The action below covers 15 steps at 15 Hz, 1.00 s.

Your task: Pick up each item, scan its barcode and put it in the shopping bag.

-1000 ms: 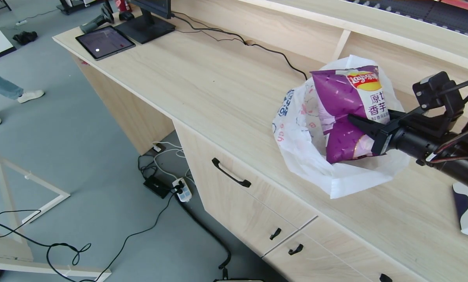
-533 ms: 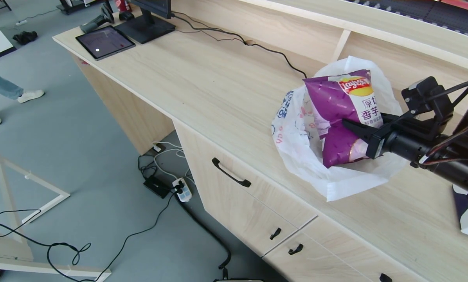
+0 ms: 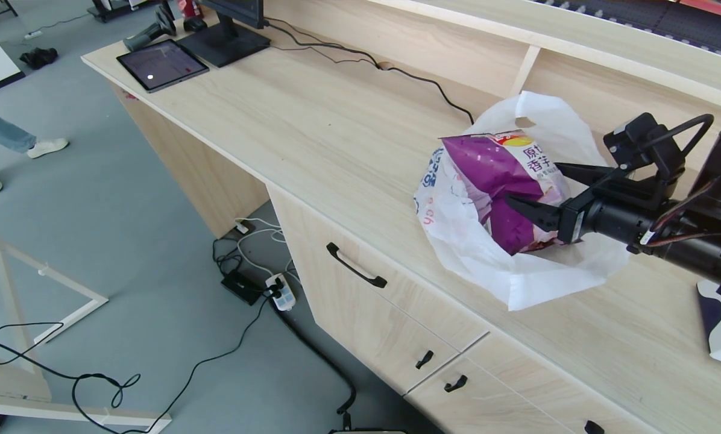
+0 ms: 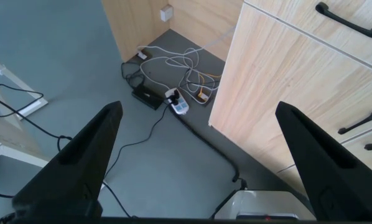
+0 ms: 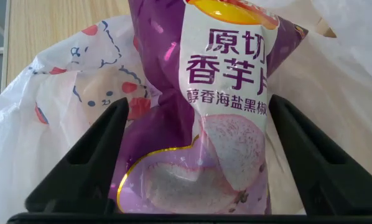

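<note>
- where is the purple chip bag (image 3: 493, 187)?
- it sits inside the white shopping bag (image 3: 517, 283) on the wooden counter (image 3: 312, 132). its top pokes out of the bag's mouth.
- is the right gripper (image 3: 532, 184) holding it?
- no. its two black fingers are spread wide, one on each side of the chip bag, not squeezing it.
- and the left gripper (image 4: 198, 107)?
- its fingers are wide apart too, with nothing between them. it hangs over the grey floor (image 4: 173, 168), beside the drawers (image 4: 285, 81).
- what else is there?
- a tablet (image 3: 161, 64) lies at the far end of the counter. a power strip (image 4: 178, 106) lies on the floor.
</note>
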### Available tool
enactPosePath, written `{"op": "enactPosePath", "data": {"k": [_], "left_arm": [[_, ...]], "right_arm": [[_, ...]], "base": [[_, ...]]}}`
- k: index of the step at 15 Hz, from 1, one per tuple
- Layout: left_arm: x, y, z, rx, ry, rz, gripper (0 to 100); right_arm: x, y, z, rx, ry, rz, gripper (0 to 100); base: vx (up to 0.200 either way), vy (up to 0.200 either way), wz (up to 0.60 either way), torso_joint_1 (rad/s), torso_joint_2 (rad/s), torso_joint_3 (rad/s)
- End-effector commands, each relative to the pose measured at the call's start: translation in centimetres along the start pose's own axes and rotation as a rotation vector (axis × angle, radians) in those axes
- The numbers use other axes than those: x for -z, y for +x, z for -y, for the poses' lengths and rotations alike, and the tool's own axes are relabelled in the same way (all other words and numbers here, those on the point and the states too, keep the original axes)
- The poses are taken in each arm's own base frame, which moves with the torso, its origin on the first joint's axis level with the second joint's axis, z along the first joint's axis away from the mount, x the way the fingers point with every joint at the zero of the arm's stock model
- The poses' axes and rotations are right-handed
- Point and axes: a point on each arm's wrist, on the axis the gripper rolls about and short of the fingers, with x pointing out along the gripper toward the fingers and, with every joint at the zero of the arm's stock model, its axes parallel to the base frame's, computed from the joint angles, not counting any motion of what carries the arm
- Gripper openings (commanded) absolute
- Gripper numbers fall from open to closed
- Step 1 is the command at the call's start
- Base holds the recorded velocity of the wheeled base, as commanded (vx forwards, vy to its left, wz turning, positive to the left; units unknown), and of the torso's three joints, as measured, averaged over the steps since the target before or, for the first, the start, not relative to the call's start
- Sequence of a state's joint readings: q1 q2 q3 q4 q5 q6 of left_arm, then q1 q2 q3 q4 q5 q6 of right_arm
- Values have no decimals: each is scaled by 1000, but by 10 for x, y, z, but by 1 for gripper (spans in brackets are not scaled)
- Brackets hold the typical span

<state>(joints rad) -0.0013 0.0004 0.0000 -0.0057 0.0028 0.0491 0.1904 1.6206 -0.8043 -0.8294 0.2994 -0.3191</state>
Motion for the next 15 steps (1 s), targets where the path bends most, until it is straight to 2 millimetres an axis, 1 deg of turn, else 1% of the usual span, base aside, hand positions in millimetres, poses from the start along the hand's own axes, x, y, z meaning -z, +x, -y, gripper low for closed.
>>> {"op": "enactPosePath", "data": {"k": [1, 3, 5, 6, 7, 8, 9, 10, 11, 13, 15], "left_arm": [[0, 0, 0, -2, 0, 1, 100], [0, 0, 0, -2, 0, 1, 100], [0, 0, 0, -2, 0, 1, 100], [0, 0, 0, 0, 0, 1, 100], [0, 0, 0, -2, -2, 1, 100], [0, 0, 0, -2, -3, 1, 100], [0, 0, 0, 0, -3, 1, 100], [0, 0, 0, 0, -3, 1, 100], [0, 0, 0, 0, -3, 1, 100], [0, 0, 0, -2, -2, 1, 100], [0, 0, 0, 0, 1, 1, 100]], "right_arm": [[-1, 0, 0, -1, -2, 6, 100], [-2, 0, 0, 1, 1, 11, 100], [-10, -5, 1, 14, 5, 41, 100], [-16, -12, 2, 25, 11, 64, 100], [-30, -28, 6, 53, 9, 110, 100], [-39, -41, 6, 61, 5, 150, 100], [-42, -46, 6, 67, 4, 166, 100], [-54, -62, 3, 74, 17, 218, 100], [-62, -67, 0, 60, 41, 251, 100], [-68, -75, -1, 33, 77, 280, 100], [-65, -77, -3, -4, 85, 275, 100]], "base": [[0, 0, 0, 0, 0, 0], [0, 0, 0, 0, 0, 0], [0, 0, 0, 0, 0, 0], [0, 0, 0, 0, 0, 0], [0, 0, 0, 0, 0, 0], [0, 0, 0, 0, 0, 0], [0, 0, 0, 0, 0, 0], [0, 0, 0, 0, 0, 0], [0, 0, 0, 0, 0, 0], [0, 0, 0, 0, 0, 0], [0, 0, 0, 0, 0, 0]]}}
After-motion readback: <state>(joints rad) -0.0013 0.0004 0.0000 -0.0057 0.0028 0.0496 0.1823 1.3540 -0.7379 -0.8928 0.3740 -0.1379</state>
